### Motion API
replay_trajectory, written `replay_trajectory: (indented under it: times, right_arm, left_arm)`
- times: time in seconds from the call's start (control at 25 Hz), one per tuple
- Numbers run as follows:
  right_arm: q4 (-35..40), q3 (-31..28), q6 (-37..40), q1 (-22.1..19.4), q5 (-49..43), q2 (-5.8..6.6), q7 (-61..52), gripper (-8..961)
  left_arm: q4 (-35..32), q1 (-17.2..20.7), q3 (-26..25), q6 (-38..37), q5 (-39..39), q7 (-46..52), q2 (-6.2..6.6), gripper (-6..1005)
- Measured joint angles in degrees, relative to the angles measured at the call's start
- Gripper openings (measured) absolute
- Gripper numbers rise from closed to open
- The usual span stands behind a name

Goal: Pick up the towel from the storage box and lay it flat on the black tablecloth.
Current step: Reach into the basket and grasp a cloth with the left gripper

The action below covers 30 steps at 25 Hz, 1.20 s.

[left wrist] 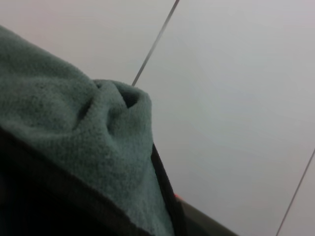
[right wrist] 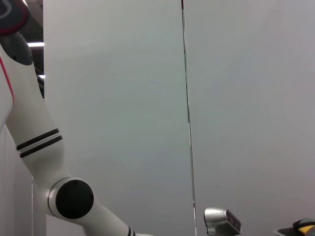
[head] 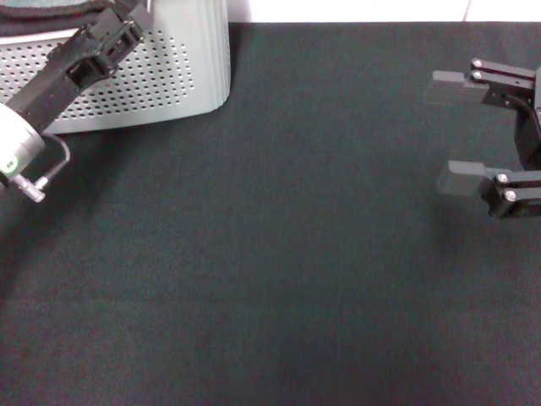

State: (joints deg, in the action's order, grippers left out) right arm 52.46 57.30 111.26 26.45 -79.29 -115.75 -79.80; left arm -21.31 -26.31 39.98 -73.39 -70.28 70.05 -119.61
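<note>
black tablecloth [head: 279,254] fills nearly the whole head view, flat over the table, nothing lying on its open middle

storage box [head: 182,76] sits in the upper left of the head view, resting on the tablecloth's far left part, perforated wall facing the camera, rounded corner toward frame centre

left arm comes in from the left edge of the head view and runs diagonally up to the top edge, crossing in front of the box wall. left gripper [head: 127,21] is at the top edge over the box rim; its tip is cut off by the frame, so cannot tell whether the fingers are apart or together

right gripper [head: 473,135] is at the right edge of the head view, upper half, over the tablecloth, well apart from the box. its fingers [head: 448,87] are spread wide with nothing between them, pointing toward frame left

towel [left wrist: 74,132] shows in the left wrist view, lower left of that frame, bunched into folds with a strip of black edging on its lower right side, very close to the camera. pale wall behind it. in the head view a bit of the towel shows in the box at the top left
</note>
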Motion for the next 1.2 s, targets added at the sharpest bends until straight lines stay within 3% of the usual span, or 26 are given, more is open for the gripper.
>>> replay_trajectory:
  times: [1.2]
  right_arm:
    - [0.0,-0.1,0.3,-0.2,0.6,-0.02,0.0,778]
  left_arm:
    - [-3.7,-0.7,0.2,-0.3,0.5,-4.0,-0.11,735]
